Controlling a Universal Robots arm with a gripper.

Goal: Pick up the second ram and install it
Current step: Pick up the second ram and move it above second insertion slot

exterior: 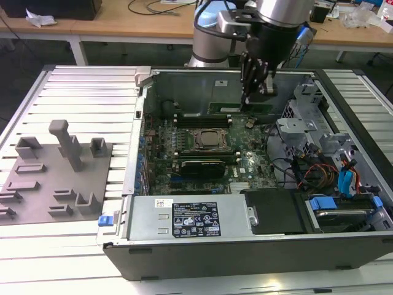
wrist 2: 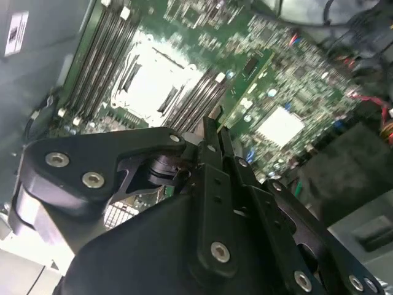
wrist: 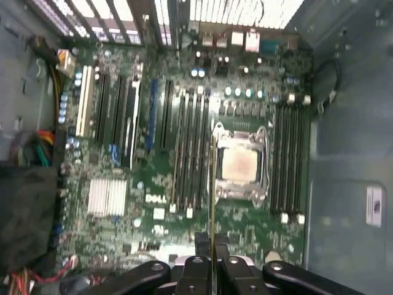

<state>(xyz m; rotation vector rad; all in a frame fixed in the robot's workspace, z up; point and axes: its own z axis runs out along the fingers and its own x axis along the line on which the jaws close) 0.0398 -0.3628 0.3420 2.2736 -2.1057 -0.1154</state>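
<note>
The second ram (wrist: 212, 190) is gripped edge-on in the gripper (wrist: 212, 246), whose fingers are closed tight on it in the first wrist view. The same hold is seen in the second wrist view, where the green second ram (wrist 2: 245, 89) juts out past the gripper (wrist 2: 212, 132).

Beneath it the motherboard (wrist: 153, 203) is laid flat. The second ram is lined up along the rows of memory slots (wrist: 190, 147), just beside the processor socket (wrist: 241, 165). It appears to be held above the board rather than seated, and which slot lies under it cannot be told. A silver heat sink (wrist: 107, 196) is seen farther along the board.

In the exterior view a labelled power supply box (exterior: 184, 218) is set along the near edge of the open computer case (exterior: 245, 252). Beyond the socket, the gripper (exterior: 250, 98) and second ram (exterior: 239, 109) are found close to the case's far wall.

The case is carried by a slatted table (exterior: 86, 92). A grey fixture plate (exterior: 55, 178) is laid by the table's edge at the exterior view's left.
</note>
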